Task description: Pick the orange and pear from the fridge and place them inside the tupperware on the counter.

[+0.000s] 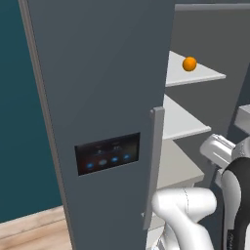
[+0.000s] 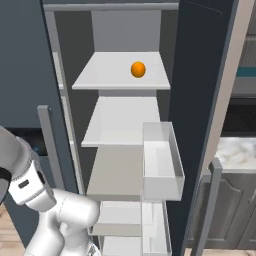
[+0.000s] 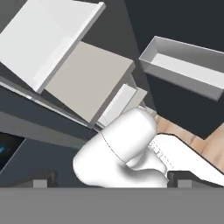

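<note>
We saw the orange [image 2: 138, 69] on the fridge [image 2: 125, 75] top shelf; hand view showed fingers [image 3: 40, 183] apart, tips cut off.

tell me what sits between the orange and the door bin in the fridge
In the right base view, one bare pale shelf lies between the orange on the top shelf and the door bin lower down; nothing rests on it.
</note>
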Motion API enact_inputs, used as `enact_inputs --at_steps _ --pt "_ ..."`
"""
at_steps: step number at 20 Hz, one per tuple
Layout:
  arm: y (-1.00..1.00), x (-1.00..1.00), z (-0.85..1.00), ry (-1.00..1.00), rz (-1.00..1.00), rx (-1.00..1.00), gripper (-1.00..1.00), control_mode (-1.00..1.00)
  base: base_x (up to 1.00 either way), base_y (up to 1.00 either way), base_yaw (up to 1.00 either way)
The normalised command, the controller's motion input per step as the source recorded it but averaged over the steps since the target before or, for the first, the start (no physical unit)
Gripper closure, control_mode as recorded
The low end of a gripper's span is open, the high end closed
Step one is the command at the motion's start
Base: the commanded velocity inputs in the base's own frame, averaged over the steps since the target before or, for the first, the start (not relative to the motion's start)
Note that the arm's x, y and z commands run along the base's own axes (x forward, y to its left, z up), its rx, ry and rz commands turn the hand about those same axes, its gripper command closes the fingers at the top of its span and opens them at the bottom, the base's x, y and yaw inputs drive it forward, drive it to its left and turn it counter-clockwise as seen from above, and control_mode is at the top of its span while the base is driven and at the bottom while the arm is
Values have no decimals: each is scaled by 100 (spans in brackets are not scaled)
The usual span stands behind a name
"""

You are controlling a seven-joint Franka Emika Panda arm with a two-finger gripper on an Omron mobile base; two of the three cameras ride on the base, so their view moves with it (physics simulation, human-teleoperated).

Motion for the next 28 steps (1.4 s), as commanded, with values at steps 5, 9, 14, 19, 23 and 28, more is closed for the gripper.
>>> enact_inputs --at_steps 5,9,14,19,23,28 --pt "-21 0 66 -29 0 2 -100 -100 0 0 0" --pt "-7 0 91 -23 0 0 -100 -100 0 0 0" --pt "0 8 86 -4 0 -8 -100 -100 0 0 0" --pt "-3 20 72 0 0 -10 -100 -100 0 0 0" --pt "-26 13 46 0 3 -9 -100 -100 0 0 0" --pt "-32 36 10 0 19 -1 -100 -100 0 0 0"
